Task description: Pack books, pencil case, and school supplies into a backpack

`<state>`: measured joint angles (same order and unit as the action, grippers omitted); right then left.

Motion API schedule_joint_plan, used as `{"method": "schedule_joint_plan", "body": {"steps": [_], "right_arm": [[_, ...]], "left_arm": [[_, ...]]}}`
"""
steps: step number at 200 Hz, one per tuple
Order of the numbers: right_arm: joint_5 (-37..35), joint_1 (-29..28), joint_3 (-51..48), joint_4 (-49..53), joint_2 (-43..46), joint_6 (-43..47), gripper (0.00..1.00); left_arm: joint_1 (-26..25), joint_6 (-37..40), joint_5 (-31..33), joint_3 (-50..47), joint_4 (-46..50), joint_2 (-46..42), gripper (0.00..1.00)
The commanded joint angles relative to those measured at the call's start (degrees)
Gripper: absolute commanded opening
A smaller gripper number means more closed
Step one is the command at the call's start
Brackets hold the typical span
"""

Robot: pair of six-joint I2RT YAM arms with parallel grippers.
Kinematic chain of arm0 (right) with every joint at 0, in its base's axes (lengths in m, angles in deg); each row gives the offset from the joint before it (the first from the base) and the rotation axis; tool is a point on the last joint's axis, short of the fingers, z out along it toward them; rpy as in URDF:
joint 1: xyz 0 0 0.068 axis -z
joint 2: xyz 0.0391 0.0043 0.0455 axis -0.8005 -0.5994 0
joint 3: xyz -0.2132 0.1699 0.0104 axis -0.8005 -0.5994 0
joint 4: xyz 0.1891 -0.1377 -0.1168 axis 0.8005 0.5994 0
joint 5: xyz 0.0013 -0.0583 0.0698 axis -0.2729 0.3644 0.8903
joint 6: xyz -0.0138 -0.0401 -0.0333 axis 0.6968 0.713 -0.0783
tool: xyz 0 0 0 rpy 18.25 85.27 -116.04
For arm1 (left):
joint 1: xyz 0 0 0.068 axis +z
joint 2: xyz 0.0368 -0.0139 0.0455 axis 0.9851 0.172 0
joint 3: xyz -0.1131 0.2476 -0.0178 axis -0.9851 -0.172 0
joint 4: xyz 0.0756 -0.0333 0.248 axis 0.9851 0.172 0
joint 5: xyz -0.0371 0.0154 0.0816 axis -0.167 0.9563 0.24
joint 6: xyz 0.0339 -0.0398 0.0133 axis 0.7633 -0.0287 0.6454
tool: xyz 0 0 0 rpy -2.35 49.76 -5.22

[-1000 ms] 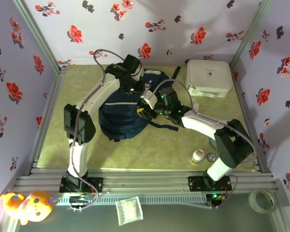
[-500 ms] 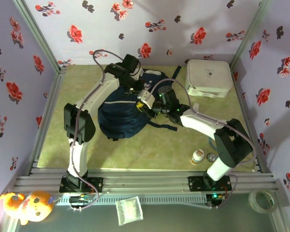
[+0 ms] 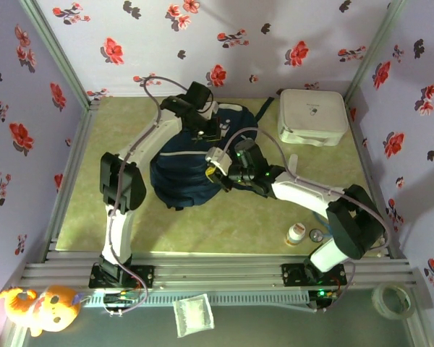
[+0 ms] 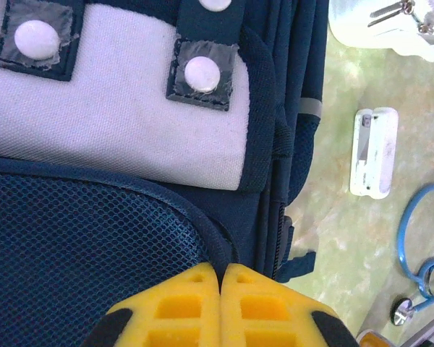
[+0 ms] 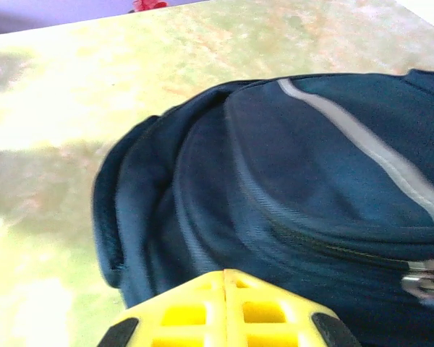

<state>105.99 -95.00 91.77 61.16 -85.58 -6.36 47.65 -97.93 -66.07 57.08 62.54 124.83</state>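
Top view, bag: the backpack (image 3: 177, 173) lies slumped at the centre of the frame on the green table (image 3: 116, 144). A white box (image 3: 312, 114) sits close beside it at upper right.
Top view, arms: the left gripper (image 3: 208, 124) is at the bag's upper edge. The right gripper (image 3: 214, 168) is against its right flank.
Left wrist, claw: the left gripper (image 4: 221, 273), at bottom centre, has its yellow fingers pressed together. The tips sit at the piped seam beside the mesh panel (image 4: 79, 238). I cannot tell whether any cloth is nipped between them.
Left wrist, bag: the pale panel (image 4: 116, 137) with its white snaps (image 4: 201, 72) fills the upper left.
Right wrist, claw: the right gripper (image 5: 224, 278), low centre, is closed with nothing visible between the fingers. It is just short of the bag's rounded pocket.
Right wrist, bag: a white stripe (image 5: 362, 144) crosses the upper right, and a zipper pull (image 5: 423, 278) shows at the right edge.
Handling: soft, floppy cloth that will likely sag and slide rather than hold its shape.
Where to hold: probably the zipper pull or the piped rim. One claw could pin the rim while the other works the zip.
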Motion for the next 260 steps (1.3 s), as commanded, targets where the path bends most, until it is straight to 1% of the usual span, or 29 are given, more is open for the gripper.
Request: {"method": "schedule_joint_plan", "body": {"steps": [1, 18, 30, 50, 67, 86, 104, 131, 168, 197, 219, 243, 260], "right_arm": [[-2.0, -0.9, -2.5, -2.5, 2.5, -4.7, 0.02], [-5.6, 0.1, -4.6, -5.5, 4.6, -5.6, 0.07], [-6.7, 1.7, -5.4, -6.1, 5.9, -5.8, 0.11], [-4.7, 6.1, -6.1, -6.3, 7.4, -6.3, 0.2], [-3.4, 8.6, -5.9, -6.0, 8.3, -5.7, 0.28], [-1.4, 9.8, -4.7, -5.4, 7.7, -4.5, 0.42], [0.6, 9.9, -1.6, -2.0, 5.3, -1.6, 0.48], [1.7, 9.9, 3.3, 2.6, 1.5, 2.4, 0.5], [0.6, 9.9, 6.8, 2.3, -1.8, 4.4, 0.52], [0.1, 9.1, 9.2, 8.2, -4.7, 9.6, 0.58], [-4.4, 7.9, 10.3, 11.1, -6.2, 13.3, 0.58], [-8.8, 7.5, 11.0, 9.4, -7.3, 15.8, 0.58], [-10.2, 7.5, 12.7, 10.1, -8.5, 18.2, 0.54]], "left_arm": [[0.3, -1.1, -2.1, 3.9, -6.1, 0.3, 0.0], [0.4, -0.3, -2.1, 3.6, -5.7, -0.2, 0.0], [0.4, 0.3, -2.1, 2.8, -5.6, -1.0, 0.0], [0.3, 1.4, -2.1, 0.8, -5.9, -3.1, 0.0], [0.3, 2.1, -2.4, -0.9, -6.1, -4.8, 0.0], [0.3, 2.1, -2.8, -2.5, -6.6, -5.9, 0.0], [0.3, 2.0, -3.8, -3.0, -7.0, -6.6, 0.0], [0.2, 2.2, -4.7, -3.3, -7.1, -7.1, 0.0], [0.3, 1.5, -5.5, -4.2, -7.8, -8.0, 0.0], [0.3, 1.0, -5.9, -4.5, -8.4, -8.6, 0.0], [0.3, 1.2, -6.2, -4.4, -8.2, -8.5, 0.0], [0.3, 1.3, -7.2, -4.3, -7.8, -8.2, 0.0], [0.3, 1.3, -8.2, -4.6, -7.6, -8.5, 0.0]]}}
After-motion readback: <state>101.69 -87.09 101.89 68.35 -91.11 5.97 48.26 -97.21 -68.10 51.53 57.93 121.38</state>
